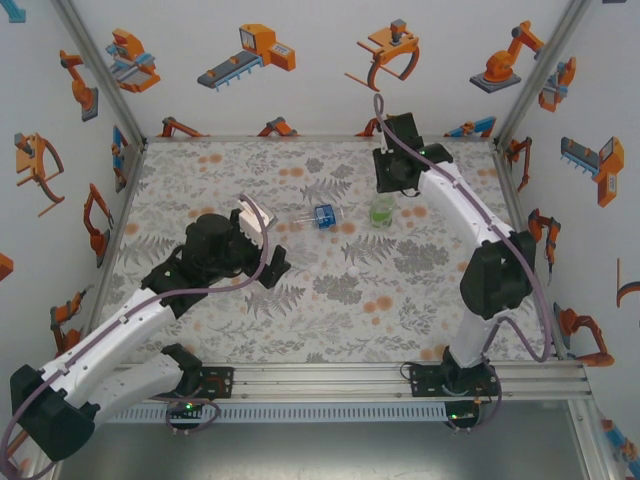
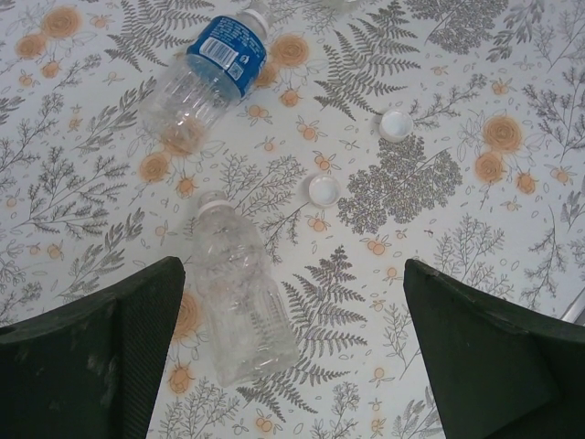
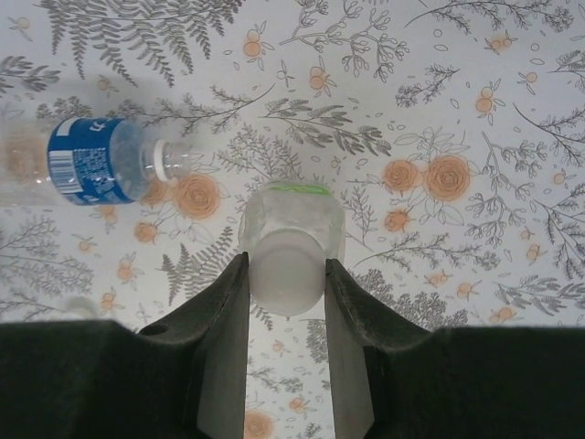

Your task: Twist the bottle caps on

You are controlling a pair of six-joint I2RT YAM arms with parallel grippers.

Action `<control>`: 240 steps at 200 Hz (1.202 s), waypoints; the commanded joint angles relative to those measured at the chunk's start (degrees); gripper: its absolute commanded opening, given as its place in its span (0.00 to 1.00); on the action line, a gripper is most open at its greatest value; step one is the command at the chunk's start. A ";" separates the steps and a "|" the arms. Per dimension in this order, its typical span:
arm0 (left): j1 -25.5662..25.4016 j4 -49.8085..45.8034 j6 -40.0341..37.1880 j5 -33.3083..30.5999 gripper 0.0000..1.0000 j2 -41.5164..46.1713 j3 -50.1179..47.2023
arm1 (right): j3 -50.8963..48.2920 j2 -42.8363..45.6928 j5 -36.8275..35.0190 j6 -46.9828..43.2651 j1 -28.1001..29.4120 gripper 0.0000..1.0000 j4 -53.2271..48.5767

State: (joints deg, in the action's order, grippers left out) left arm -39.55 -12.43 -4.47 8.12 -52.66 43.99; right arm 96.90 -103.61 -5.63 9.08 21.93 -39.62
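Floral table (image 1: 200, 170), blue-label bottle (image 2: 215, 69) & plain bottle (image 2: 239, 297) on sides, green bottle (image 1: 382, 210) upright, 2 loose caps (image 2: 323, 188).

The worktop (image 2: 439, 55) is white, printed with grey ferns and orange blossoms; the blue-labelled bottle (image 2: 206, 82) is otherwise clear, the green-tinted bottle (image 1: 382, 210) pale, the plain bottle (image 2: 239, 302) colourless, and the loose caps (image 2: 396, 125) white.

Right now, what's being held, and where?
The right gripper pinches the small round white plastic cap by its sides, atop the green-tinted clear bottle. The left gripper holds nothing.
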 commanded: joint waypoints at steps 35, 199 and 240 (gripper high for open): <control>0.30 -2.89 0.24 -0.34 0.97 2.68 0.75 | 1.59 -2.65 -0.09 -2.85 -2.15 0.08 1.99; 0.43 -1.70 1.63 0.78 0.97 -0.30 0.55 | 6.81 -0.98 4.24 -2.63 -2.25 0.55 -1.53; 0.46 -1.46 2.00 0.05 0.97 0.17 0.66 | 9.62 -1.46 8.57 3.51 -1.18 0.55 -1.62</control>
State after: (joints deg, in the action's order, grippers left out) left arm -39.46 -14.59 -3.77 8.56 -53.01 43.99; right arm 104.47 -105.80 -0.86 7.88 19.86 -40.29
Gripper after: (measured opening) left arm 0.967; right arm 0.550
